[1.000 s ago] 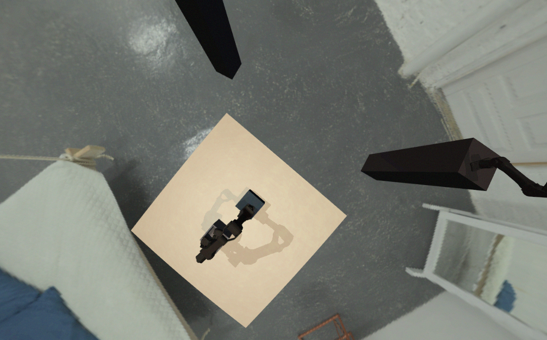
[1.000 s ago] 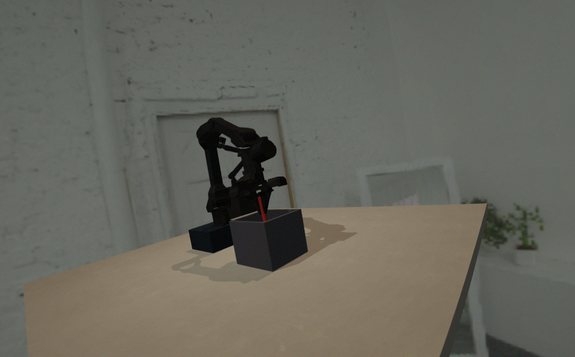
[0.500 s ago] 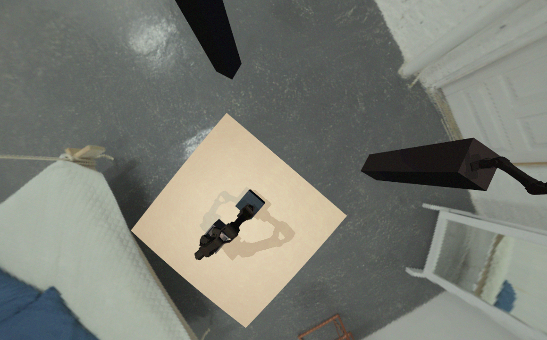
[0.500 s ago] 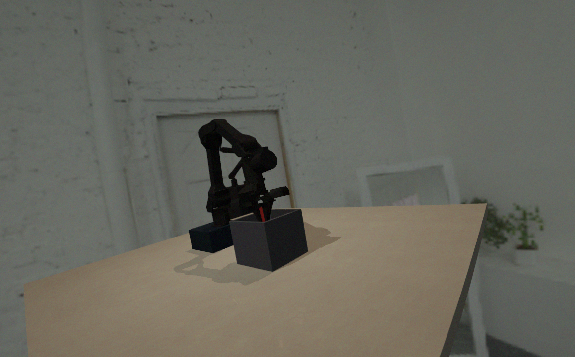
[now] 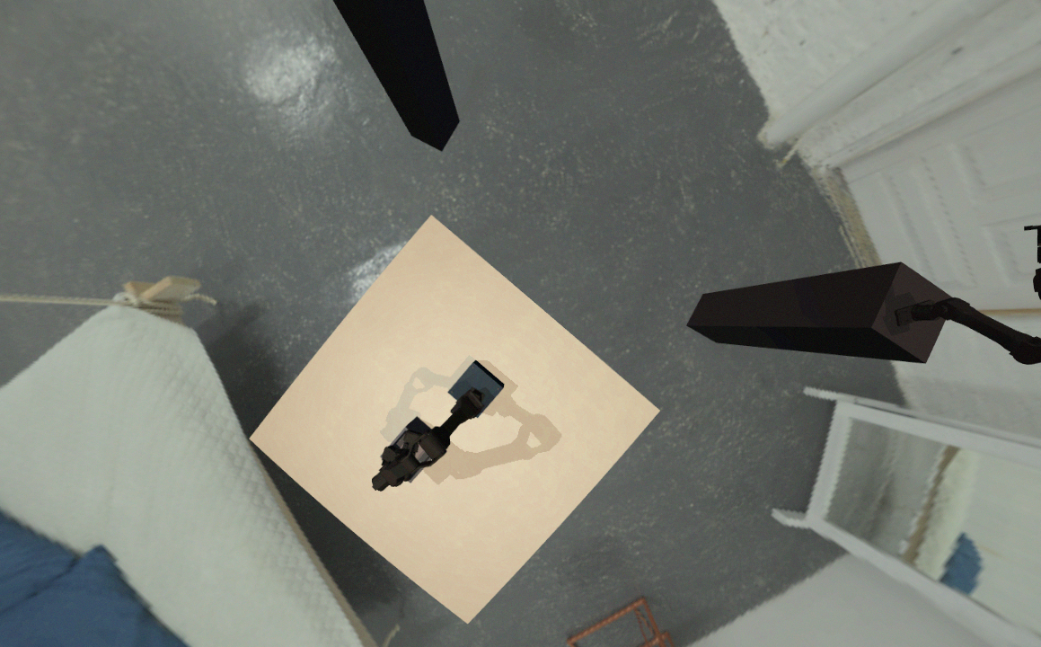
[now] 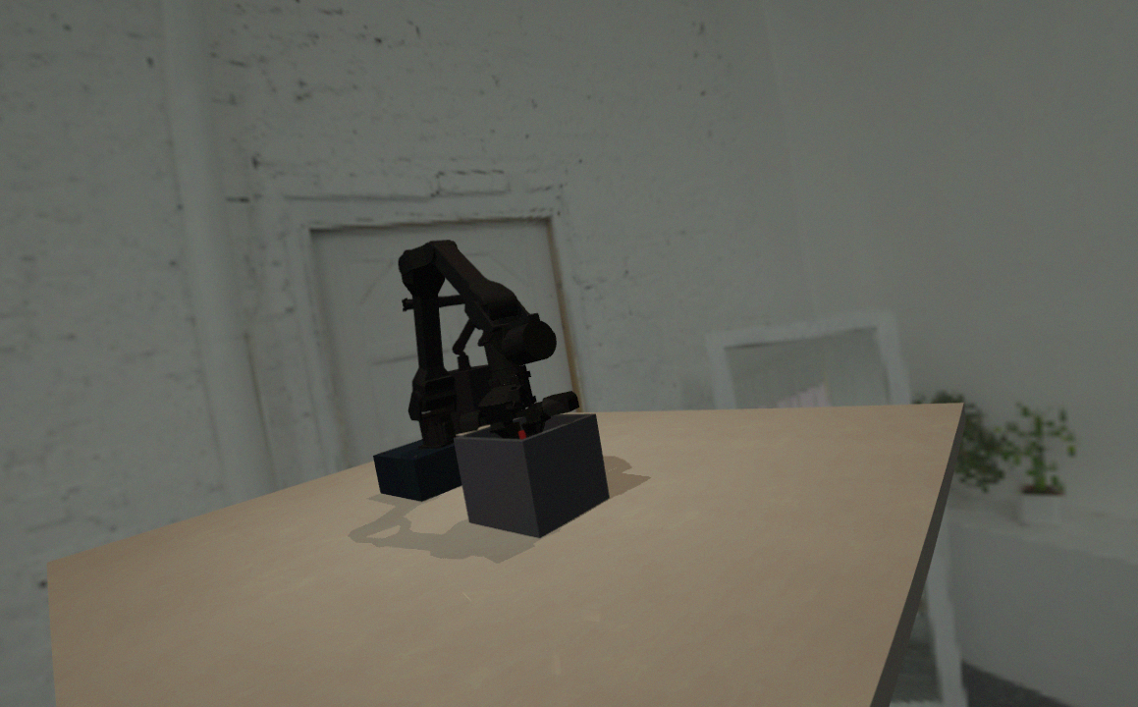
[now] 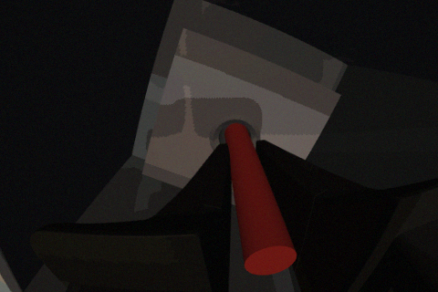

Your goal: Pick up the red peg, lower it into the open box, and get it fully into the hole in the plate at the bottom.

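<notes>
One end effector [image 6: 519, 432] [image 7: 242, 151] pinches red peg [image 6: 521, 434] [image 7: 260, 192]; wrist view alone shows plate [image 7: 292, 109].

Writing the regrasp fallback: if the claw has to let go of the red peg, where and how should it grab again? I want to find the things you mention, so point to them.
Best guess: the upper shaft of the red peg [image 6: 521, 434] [image 7: 257, 192], claw [image 7: 242, 151] coming down from above, one finger either side. It is a slim, straight rod with its top end free, and the box [image 6: 498, 479] walls surround it, which argues against a sideways approach.
</notes>
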Robot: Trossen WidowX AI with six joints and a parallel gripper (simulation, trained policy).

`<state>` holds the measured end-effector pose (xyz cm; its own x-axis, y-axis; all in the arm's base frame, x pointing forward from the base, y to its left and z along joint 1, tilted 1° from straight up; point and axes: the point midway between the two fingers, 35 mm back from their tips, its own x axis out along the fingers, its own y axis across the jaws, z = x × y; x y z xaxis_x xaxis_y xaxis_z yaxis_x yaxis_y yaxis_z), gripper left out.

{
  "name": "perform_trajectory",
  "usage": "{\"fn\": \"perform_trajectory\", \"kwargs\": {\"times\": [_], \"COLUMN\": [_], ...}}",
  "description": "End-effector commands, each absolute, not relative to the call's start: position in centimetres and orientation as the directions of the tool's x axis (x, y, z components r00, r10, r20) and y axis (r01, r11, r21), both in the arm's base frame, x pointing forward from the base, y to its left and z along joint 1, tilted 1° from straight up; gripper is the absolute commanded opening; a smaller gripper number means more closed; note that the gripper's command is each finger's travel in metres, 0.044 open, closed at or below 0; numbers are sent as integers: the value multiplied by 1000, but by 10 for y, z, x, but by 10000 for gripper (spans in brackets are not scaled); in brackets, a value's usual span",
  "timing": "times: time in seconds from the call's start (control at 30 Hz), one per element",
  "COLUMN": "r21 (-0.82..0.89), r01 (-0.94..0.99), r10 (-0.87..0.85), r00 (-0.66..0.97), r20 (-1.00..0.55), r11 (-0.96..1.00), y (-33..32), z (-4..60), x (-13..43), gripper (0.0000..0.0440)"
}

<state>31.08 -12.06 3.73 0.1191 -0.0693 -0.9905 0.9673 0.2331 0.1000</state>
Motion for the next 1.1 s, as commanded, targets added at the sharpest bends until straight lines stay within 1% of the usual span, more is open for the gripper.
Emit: {"fn": "perform_trajectory", "kwargs": {"times": [0.0, 0.1, 0.23, 0.3, 0.43, 0.73, 1.07], "r21": [75, 74, 92, 101, 119, 164, 234], "r01": [965, 965, 965, 965, 966, 965, 956], "r10": [-68, -38, 2, 23, 68, 144, 183], "r00": [94, 86, 94, 99, 106, 136, 202], "r20": [-993, -996, -996, -995, -992, -980, -962], "r11": [250, 250, 247, 242, 229, 205, 179], "y": [-122, -118, -119, -120, -122, -127, -137], "z": [30, 31, 37, 41, 48, 65, 88], "x": [312, 312, 314, 315, 316, 320, 328], "gripper": [126, 129, 173, 185, 186, 215, 243]}}
